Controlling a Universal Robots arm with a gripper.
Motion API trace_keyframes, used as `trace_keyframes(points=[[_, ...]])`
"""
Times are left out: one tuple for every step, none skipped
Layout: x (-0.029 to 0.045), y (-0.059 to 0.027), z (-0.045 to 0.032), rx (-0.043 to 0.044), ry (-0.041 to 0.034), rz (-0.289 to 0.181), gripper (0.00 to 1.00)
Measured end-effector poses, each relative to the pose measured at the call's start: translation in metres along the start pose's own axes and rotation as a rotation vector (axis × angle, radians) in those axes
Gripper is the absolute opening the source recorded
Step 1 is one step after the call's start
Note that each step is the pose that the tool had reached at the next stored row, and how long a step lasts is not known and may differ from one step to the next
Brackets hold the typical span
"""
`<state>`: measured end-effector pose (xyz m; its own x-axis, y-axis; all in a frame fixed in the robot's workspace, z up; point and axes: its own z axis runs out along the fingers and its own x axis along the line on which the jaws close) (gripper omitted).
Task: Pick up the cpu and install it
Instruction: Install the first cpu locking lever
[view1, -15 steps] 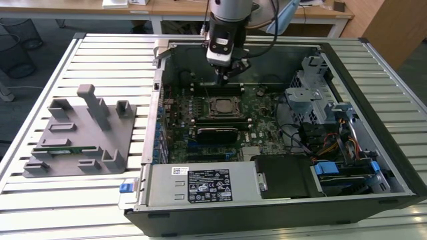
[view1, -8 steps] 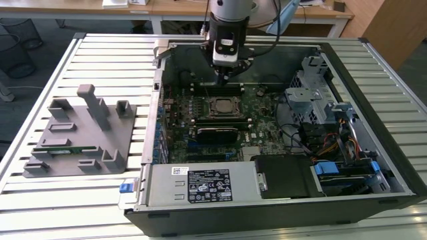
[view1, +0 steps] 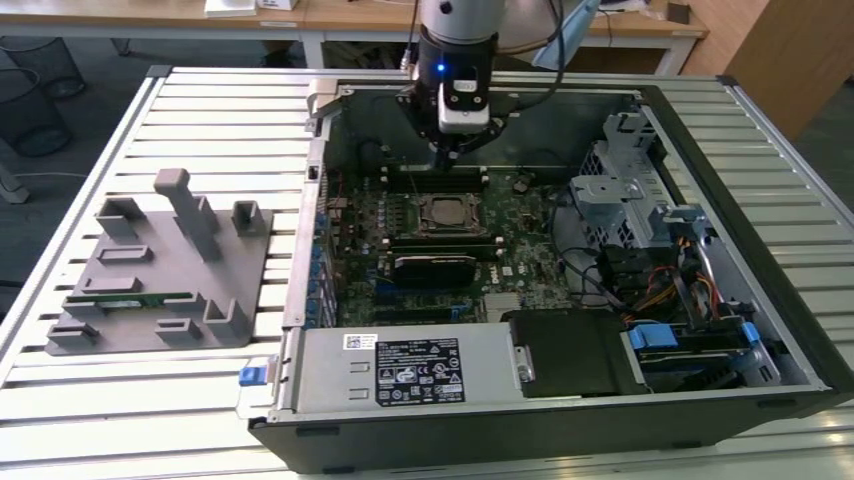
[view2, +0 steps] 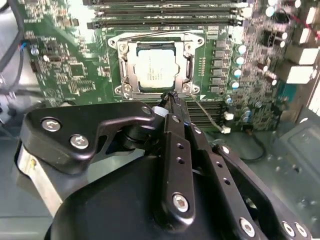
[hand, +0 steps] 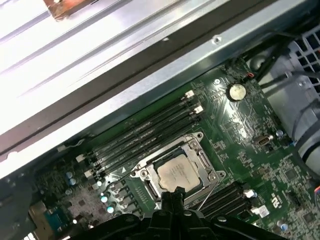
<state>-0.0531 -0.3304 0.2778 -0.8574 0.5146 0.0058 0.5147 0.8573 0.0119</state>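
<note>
One end effector (view2: 172, 100) hangs just above the socket (view2: 156, 67), fingers pressed together and empty. Below it the cpu (view2: 156, 70) already lies flat in that socket, mid-motherboard (view1: 521, 230). It looks light, stiff and fragile underneath; best held by its rim.

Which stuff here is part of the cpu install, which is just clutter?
In play:
- cpu, sitting in the socket on the motherboard
- hand, just above the socket's edge

Just lying about:
- grey fixture outside the case, on the exterior view's left
- green memory stick on that fixture
- power supply
- drive cage
</note>
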Motion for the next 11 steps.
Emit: trace_keyframes(points=[[0.0000, 0.0000, 0.0001, 0.0001, 0.0002, -0.018, 0.11], [0.0000, 0.0000, 0.0002, 0.0002, 0.0004, -0.036, 0.11], [0.0000, 0.0000, 0.0002, 0.0004, 0.0007, -0.054, 0.11], [0.0000, 0.0000, 0.0003, 0.0005, 0.0009, -0.072, 0.11], [0.0000, 0.0000, 0.0004, 0.0006, 0.0011, -0.091, 0.11], [0.0000, 0.0000, 0.0005, 0.0007, 0.0013, -0.108, 0.11], [0.0000, 0.0000, 0.0005, 0.0008, 0.0015, -0.124, 0.11], [0.0000, 0.0000, 0.0006, 0.0009, 0.0017, -0.139, 0.11], [0.0000, 0.0000, 0.0006, 0.0010, 0.0018, -0.155, 0.11], [0.0000, 0.0000, 0.0006, 0.0010, 0.0020, -0.171, 0.11], [0.0000, 0.0000, 0.0007, 0.0012, 0.0022, -0.186, 0.11]])
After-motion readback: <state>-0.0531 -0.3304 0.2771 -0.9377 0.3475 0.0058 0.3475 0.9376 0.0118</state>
